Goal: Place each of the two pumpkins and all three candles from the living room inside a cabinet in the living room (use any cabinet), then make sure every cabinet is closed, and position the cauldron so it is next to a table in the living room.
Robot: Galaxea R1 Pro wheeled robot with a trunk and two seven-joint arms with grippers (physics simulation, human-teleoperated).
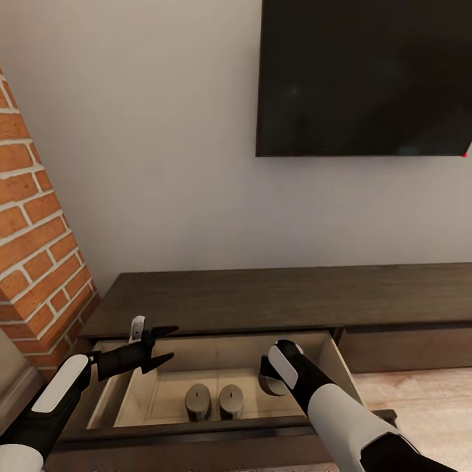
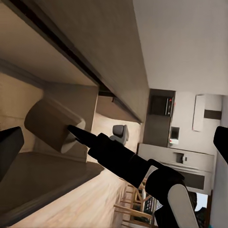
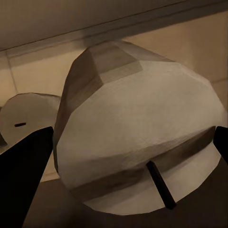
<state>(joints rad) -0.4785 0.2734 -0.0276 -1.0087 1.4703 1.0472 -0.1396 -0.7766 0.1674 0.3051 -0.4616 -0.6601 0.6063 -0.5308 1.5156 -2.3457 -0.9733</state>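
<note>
The long dark-brown cabinet [image 1: 262, 298] stands against the wall with its left drawer [image 1: 216, 351] pulled out. Two beige candles [image 1: 198, 401] [image 1: 231, 401] stand side by side on the drawer floor. My right gripper [image 1: 267, 380] reaches down into the drawer just right of them, open. In the right wrist view a candle [image 3: 137, 137] sits close up between its spread fingers, and another candle [image 3: 28, 118] stands beside it. My left gripper [image 1: 160, 344] hovers open over the drawer's left rim, holding nothing. The pumpkins, cauldron and table are out of view.
A black television [image 1: 364, 75] hangs on the wall above the cabinet. A brick column [image 1: 39, 262] rises at the left. The cabinet front [image 1: 406, 347] to the right is closed, with wooden floor [image 1: 419, 400] before it. A kitchen [image 2: 175, 137] shows far off.
</note>
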